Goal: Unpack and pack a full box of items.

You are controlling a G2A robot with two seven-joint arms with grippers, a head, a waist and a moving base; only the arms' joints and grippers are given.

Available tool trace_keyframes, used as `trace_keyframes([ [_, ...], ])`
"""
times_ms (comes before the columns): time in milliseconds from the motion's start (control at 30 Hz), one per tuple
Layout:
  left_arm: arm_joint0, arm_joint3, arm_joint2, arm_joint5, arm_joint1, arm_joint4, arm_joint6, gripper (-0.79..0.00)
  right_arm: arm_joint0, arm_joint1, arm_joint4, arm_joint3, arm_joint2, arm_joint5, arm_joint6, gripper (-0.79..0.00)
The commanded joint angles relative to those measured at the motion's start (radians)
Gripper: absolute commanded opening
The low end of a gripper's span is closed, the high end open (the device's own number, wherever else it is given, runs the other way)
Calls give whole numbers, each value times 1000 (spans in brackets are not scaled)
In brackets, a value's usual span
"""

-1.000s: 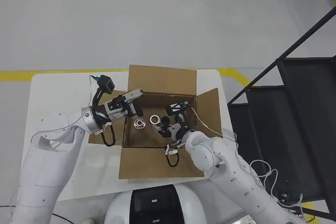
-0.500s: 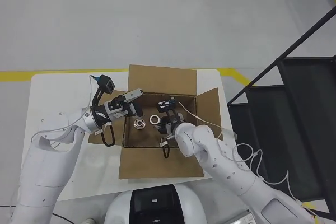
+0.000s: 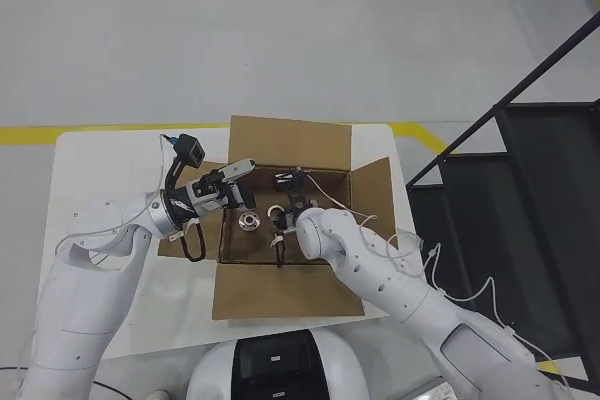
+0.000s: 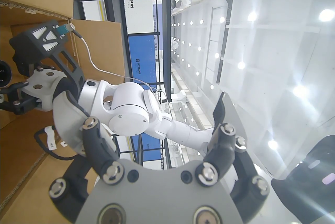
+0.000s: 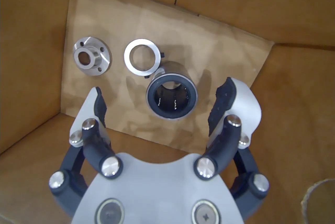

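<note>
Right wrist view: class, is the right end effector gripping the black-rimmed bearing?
No, the right end effector hangs open above the black-rimmed bearing, with a gap on either side of it.

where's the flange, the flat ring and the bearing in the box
flange (image 5: 92,42): right wrist view, on its flat plate between two bolt holes.
flat ring (image 5: 127,57): right wrist view, on the metal band.
bearing (image 5: 175,68): right wrist view, on its silver outer sleeve.

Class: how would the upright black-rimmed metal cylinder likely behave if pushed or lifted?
The black-rimmed metal cylinder looks rigid, probably heavy for its size. Standing on end, a push might tip it, then it could roll. Its smooth wall may slip.
</note>
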Motion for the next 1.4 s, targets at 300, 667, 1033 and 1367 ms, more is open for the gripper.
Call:
trace_keyframes([
  [300,0,0,0,0,0,0,0,0,-24,-8,-18,1,24,8,11,-785],
  [667,0,0,0,0,0,0,0,0,-85,2,-35,-111,94,-18,-5,-785],
  [1033,0,0,0,0,0,0,0,0,-312,74,-125,-517,323,-180,70,-785],
  [1367,0,0,0,0,0,0,0,0,-546,120,-244,-926,579,-236,127,-785],
])
